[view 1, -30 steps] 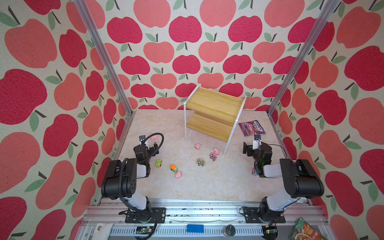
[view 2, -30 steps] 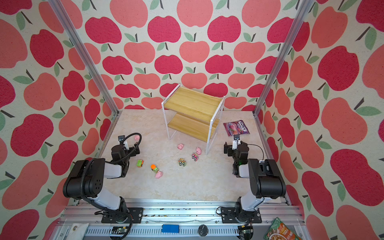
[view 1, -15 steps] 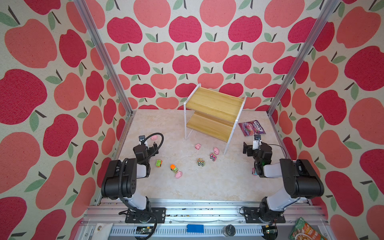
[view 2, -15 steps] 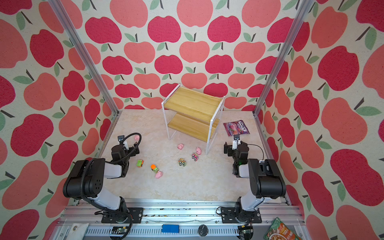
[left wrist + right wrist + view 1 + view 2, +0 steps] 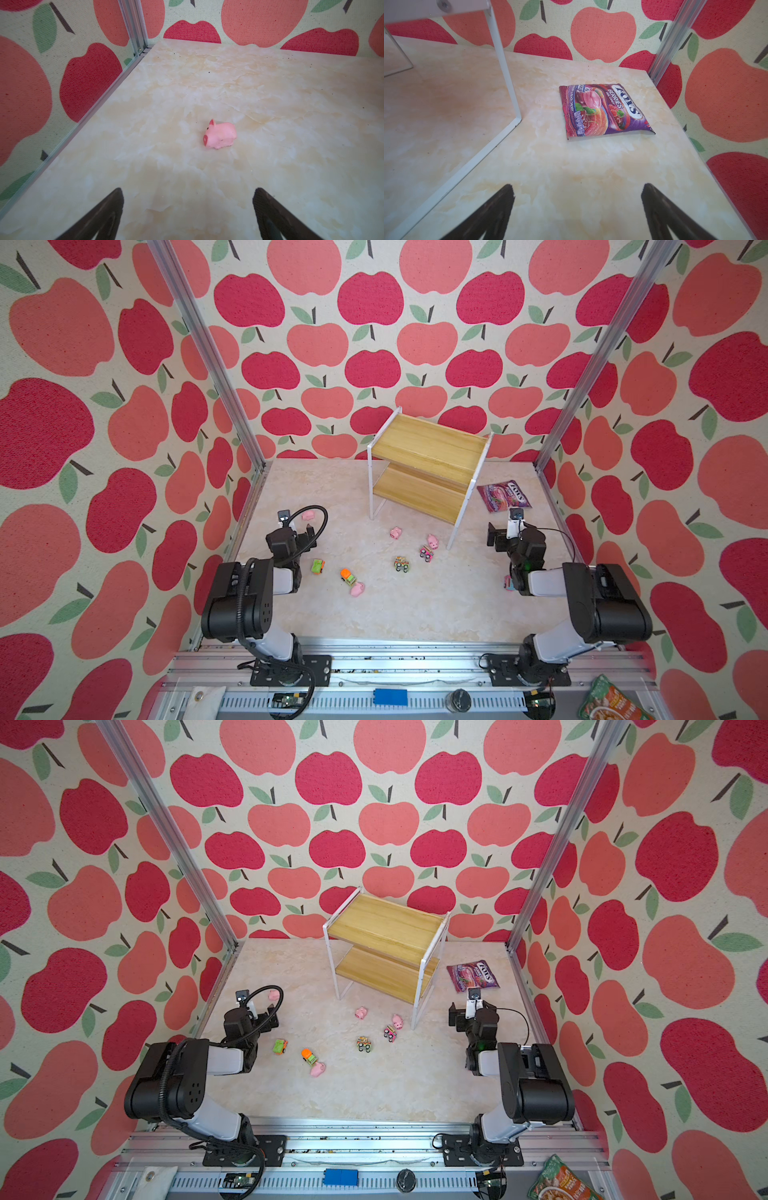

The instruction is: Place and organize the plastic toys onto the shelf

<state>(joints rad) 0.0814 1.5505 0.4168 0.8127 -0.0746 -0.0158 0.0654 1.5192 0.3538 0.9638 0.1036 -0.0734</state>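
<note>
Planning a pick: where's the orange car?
In both top views, the orange car sits left of centre, between the green car and a pink pig.

Left gripper (image 5: pixel 188 189) and right gripper (image 5: pixel 577 184) end in dark, tapering fingers (image 5: pixel 104 212) — left arm (image 5: pixel 239 601) and right arm (image 5: pixel 602 605) are bulky black joints, white links; a black cable (image 5: pixel 325 517) loops off the left.

Half-seen things
A small pink toy (image 5: pixel 507 583) peeks from behind the right arm (image 5: pixel 544 583), kind unclear; the right wrist view cuts the shelf (image 5: pixel 508 79) to a white leg and blurred corner.
</note>
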